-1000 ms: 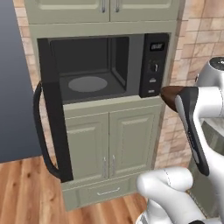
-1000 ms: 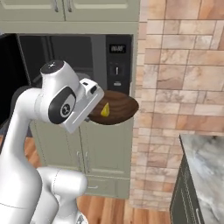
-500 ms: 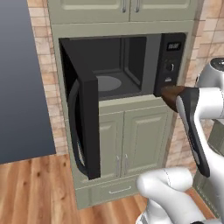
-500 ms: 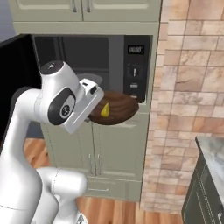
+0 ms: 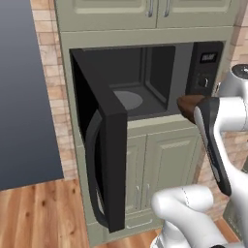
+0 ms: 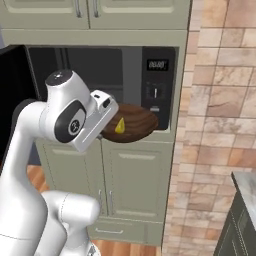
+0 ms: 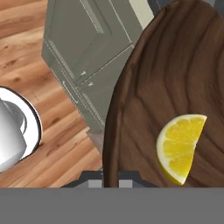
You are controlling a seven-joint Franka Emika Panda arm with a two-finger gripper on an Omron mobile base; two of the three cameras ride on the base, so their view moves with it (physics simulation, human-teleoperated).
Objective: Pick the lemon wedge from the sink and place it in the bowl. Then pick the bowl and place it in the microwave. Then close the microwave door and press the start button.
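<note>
My fingers (image 7: 111, 177) were clamped on the near rim of the shallow round dark brown wooden bowl (image 6: 132, 123), with the small bright yellow lemon wedge (image 6: 120, 126) lying inside it. I held the bowl level in front of the large black built-in microwave (image 5: 160, 82), just before its control panel. The grey turntable (image 5: 127, 100) lay further in and to my left; the wide black door (image 5: 99, 145) stood open on that side.
</note>
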